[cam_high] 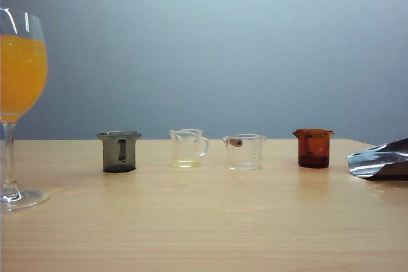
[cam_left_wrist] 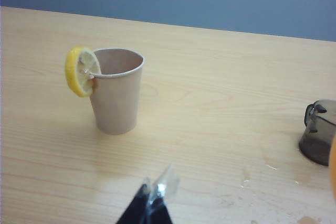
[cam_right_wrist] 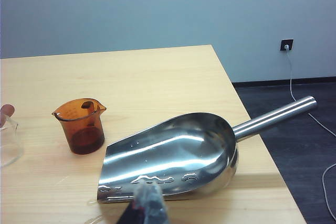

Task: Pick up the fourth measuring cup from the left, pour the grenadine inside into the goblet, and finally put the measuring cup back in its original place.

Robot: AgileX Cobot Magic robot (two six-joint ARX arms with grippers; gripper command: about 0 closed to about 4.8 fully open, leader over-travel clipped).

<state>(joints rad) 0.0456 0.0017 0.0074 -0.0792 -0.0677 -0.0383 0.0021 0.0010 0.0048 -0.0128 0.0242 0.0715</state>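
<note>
Nearest you in the exterior view, the goblet (cam_high: pixel 19 103) stands on the counter (cam_high: pixel 204 221) at about 9 o'clock, cut by the frame edge, its bowl filled with orange juice (cam_high: pixel 22 74). At 3 o'clock the steel scoop (cam_high: pixel 381 160) pokes in from the edge.

Farther back you have a row of four cups: the smoky grey cup (cam_high: pixel 119 151), a clear cup (cam_high: pixel 187 148) with a pale liquid at its bottom, another clear cup (cam_high: pixel 245 151), and the fourth measuring cup (cam_high: pixel 313 148) standing upright, a layer of dark grenadine (cam_high: pixel 313 161) in its bottom.

Your right claw (cam_right_wrist: pixel 149 203) hangs above the scoop's mouth, tips pressed together and holding nothing; the red-orange cup sits just beyond the scoop. Your left claw (cam_left_wrist: pixel 155 198) also looks pressed together, over bare counter; beyond it stands a paper cup (cam_left_wrist: pixel 116 92) with a lemon slice (cam_left_wrist: pixel 80 71) on its rim.
</note>
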